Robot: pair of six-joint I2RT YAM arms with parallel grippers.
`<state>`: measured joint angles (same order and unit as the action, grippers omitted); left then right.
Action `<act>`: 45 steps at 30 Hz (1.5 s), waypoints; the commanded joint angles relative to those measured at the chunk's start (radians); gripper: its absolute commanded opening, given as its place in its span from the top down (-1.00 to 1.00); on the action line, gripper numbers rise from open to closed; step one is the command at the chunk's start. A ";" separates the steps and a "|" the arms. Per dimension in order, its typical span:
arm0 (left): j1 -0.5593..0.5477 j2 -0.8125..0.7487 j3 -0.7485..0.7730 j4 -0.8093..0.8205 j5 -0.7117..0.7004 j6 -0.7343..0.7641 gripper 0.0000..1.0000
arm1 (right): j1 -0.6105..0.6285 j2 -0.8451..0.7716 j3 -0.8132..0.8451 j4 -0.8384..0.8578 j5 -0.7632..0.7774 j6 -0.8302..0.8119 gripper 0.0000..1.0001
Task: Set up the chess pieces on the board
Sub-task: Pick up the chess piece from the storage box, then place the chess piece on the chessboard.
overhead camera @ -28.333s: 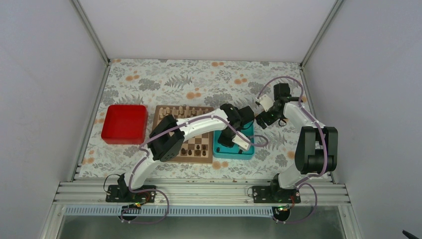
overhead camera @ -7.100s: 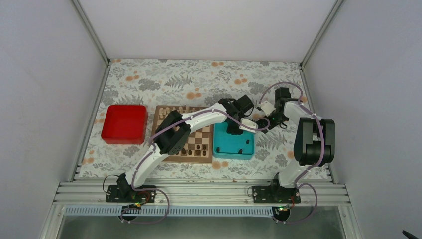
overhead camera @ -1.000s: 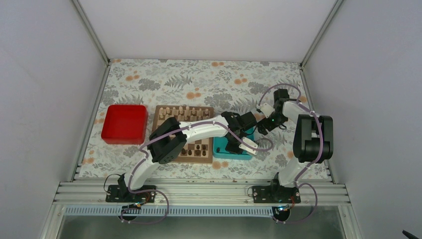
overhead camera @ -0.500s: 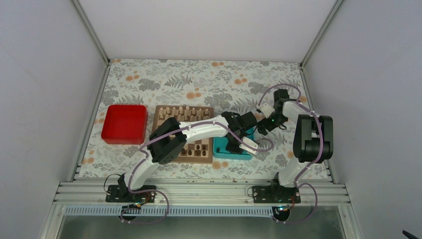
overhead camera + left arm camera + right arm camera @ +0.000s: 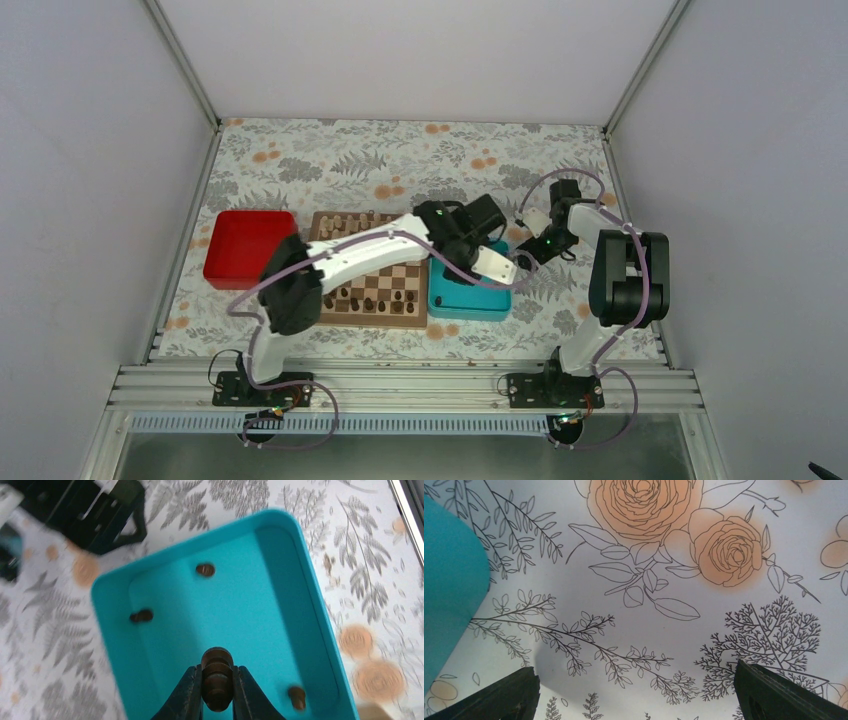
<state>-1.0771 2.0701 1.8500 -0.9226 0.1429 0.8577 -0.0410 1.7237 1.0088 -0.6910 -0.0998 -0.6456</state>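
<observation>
My left gripper (image 5: 217,676) is shut on a dark brown chess piece (image 5: 216,661), held above the floor of the teal tray (image 5: 310,630). Three more dark pieces lie in that tray, at the back (image 5: 205,570), right and near left. In the top view the board (image 5: 400,322) sits left of the teal tray (image 5: 470,303), with dark pieces (image 5: 370,300) on its near rows and pale ones (image 5: 345,222) along the far side. My right gripper (image 5: 639,695) stands open over the flowered cloth, just right of the tray's corner (image 5: 449,580).
A red tray (image 5: 250,248) lies left of the board. The left arm stretches across the board's far half. The right arm (image 5: 625,275) is folded by the right wall. White walls close in the table on three sides.
The left jaws closed on a dark piece in the teal tray, and the left arm has lifted but stayed over the tray. The right arm has come down a little.
</observation>
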 commanded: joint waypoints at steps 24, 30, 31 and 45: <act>0.291 -0.888 -0.889 -0.101 -0.167 -0.150 0.78 | -0.009 0.002 0.011 -0.007 -0.020 0.010 -1.00; 0.299 -0.970 -0.978 -0.108 -0.181 -0.178 0.78 | -0.009 0.009 0.010 -0.007 -0.020 0.011 -1.00; 0.304 -0.980 -0.988 -0.108 -0.179 -0.179 0.78 | -0.010 0.011 0.010 -0.007 -0.019 0.011 -1.00; 0.317 -0.980 -1.062 -0.021 -0.143 -0.177 0.78 | -0.012 0.021 0.005 -0.002 -0.011 0.014 -1.00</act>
<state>-0.7673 1.0821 0.8021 -0.9981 -0.0151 0.6880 -0.0414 1.7248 1.0088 -0.6960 -0.1005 -0.6418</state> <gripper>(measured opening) 0.130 0.997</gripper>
